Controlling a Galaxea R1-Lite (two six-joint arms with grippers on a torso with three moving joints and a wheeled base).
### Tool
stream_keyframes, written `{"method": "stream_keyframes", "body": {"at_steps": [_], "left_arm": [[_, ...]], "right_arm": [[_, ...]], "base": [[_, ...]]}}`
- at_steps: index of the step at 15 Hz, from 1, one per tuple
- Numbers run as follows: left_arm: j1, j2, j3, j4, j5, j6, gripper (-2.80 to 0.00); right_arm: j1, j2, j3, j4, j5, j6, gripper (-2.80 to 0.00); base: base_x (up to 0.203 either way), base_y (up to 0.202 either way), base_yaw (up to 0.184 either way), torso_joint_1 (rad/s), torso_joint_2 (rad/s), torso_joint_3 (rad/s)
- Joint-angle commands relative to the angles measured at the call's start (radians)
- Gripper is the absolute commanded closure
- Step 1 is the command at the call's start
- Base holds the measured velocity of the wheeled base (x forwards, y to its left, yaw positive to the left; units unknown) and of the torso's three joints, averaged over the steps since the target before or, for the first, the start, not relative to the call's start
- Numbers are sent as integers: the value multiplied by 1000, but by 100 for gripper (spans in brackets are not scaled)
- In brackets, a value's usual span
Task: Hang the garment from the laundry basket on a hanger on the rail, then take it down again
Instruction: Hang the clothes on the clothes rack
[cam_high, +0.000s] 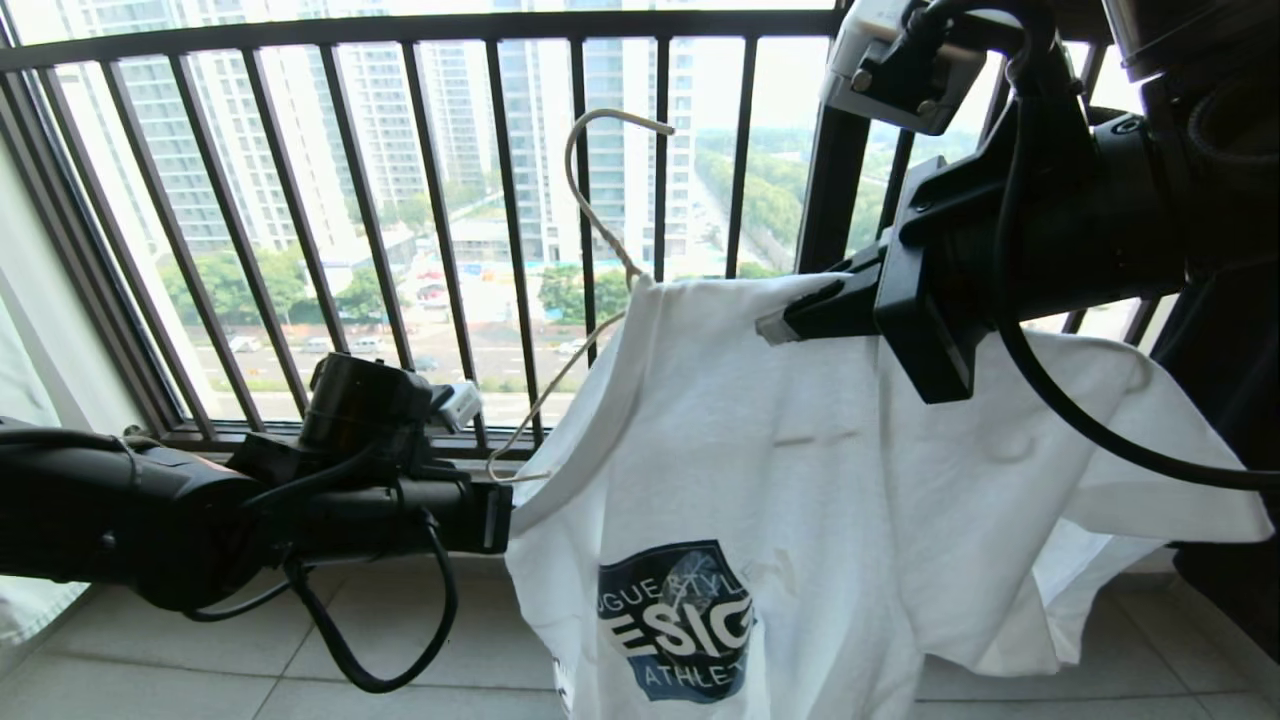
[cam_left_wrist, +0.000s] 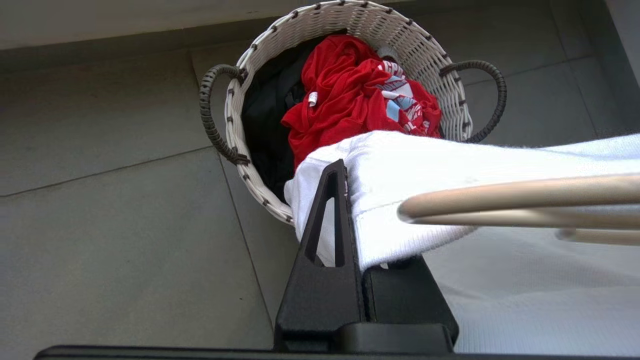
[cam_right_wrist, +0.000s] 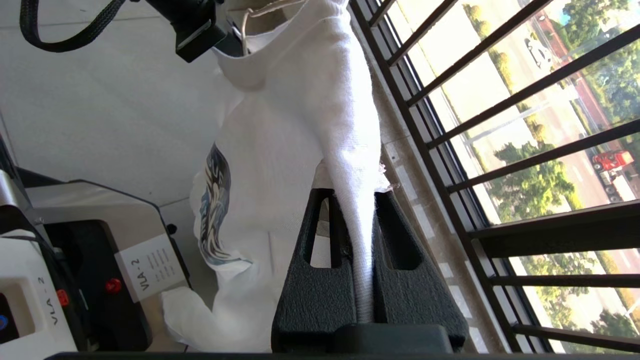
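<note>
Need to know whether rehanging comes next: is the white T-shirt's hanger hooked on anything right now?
No: the hanger hook stands free before the railing, while both grippers pinch the T-shirt.

Matte black arms with thick looping black cables; the left tool (cam_left_wrist: 350, 220) and right tool (cam_right_wrist: 357, 250) end in textured black wedge fingers with triangular cut-outs. A white screwed camera housing (cam_high: 880, 60) tops one wrist; the grey base (cam_right_wrist: 100, 240) carries "VLA-2" labels.
</note>
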Motion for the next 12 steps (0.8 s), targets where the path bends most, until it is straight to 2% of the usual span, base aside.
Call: {"method": "stream_keyframes", "body": {"at_steps": [1, 7, 12], "left_arm": [[31, 6, -14, -2, -2, 0, 0], [118, 3, -46, -2, -5, 7, 0], [119, -134, -48, 0, -8, 15, 0]], "right_arm": [[-9, -13, 6, 4, 3, -3, 0], [-29, -35, 70, 4, 4, -7, 0], [-24, 17, 118, -10, 11, -6, 0]], "base": [[0, 0, 0, 0, 0, 0], [0, 0, 0, 0, 0, 0], [0, 0, 0, 0, 0, 0]]}}
